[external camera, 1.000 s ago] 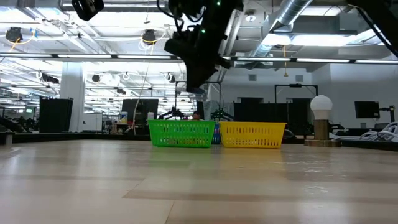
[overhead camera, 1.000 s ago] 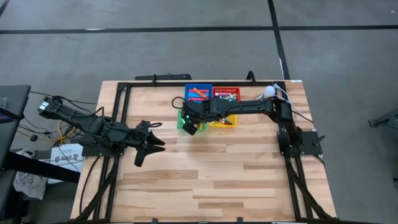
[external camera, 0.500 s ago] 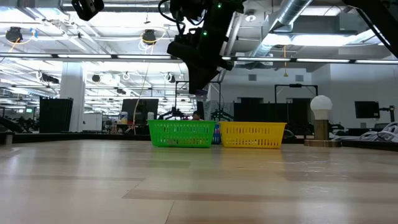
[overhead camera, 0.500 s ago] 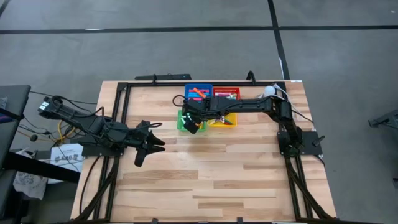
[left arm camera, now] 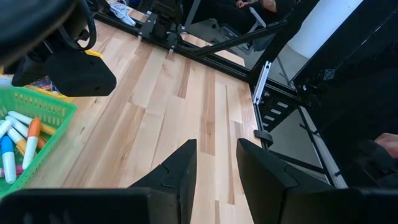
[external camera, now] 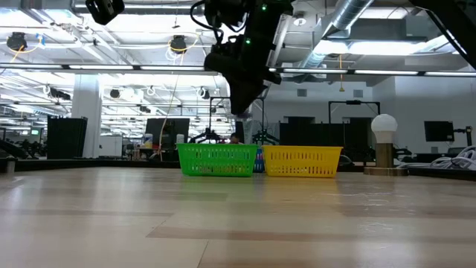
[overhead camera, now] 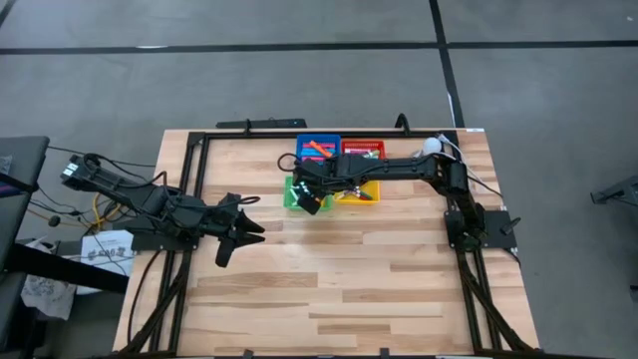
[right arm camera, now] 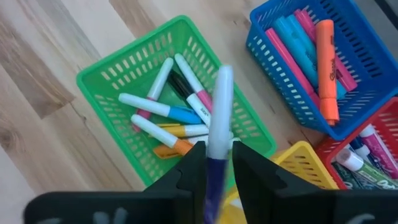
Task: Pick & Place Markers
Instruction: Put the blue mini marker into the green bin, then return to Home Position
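Now the right gripper (right arm camera: 211, 163) is hanging over the green slotted plastic basket (right arm camera: 104, 76), and its jaws are easing apart around the white-bodied marker with a purple end (right arm camera: 219, 118) that is standing between them. A second ago the fingers were pinched tighter; in the low view the gripper has also shifted slightly toward the yellow basket (external camera: 301, 160) side and is pointing more steeply down. The marker is not yet falling, so the grip is loosening rather than gone. Judging by this, the drop into the green basket is under way, and the marker should land among the white-bodied markers (right arm camera: 163, 109) already lying there.

The marker's tip is pointing near the green basket's corner next to the yellow basket's rim (right arm camera: 292, 155), so a slight drift could be sending it onto the rim or into the wrong basket. The blue slotted basket (right arm camera: 273, 59) with pink, blue and orange markers (right arm camera: 325, 59) is sitting just beside, and the red basket (right arm camera: 339, 158) is touching the yellow one, with a gap between the blue and green ones.

The left gripper (left arm camera: 214, 163) is waiting well apart over the bare wooden table (overhead camera: 329, 289), its fingers narrowly parted and holding nothing. Open board is lying on every side of it, so the right arm is having free room to lift and withdraw.
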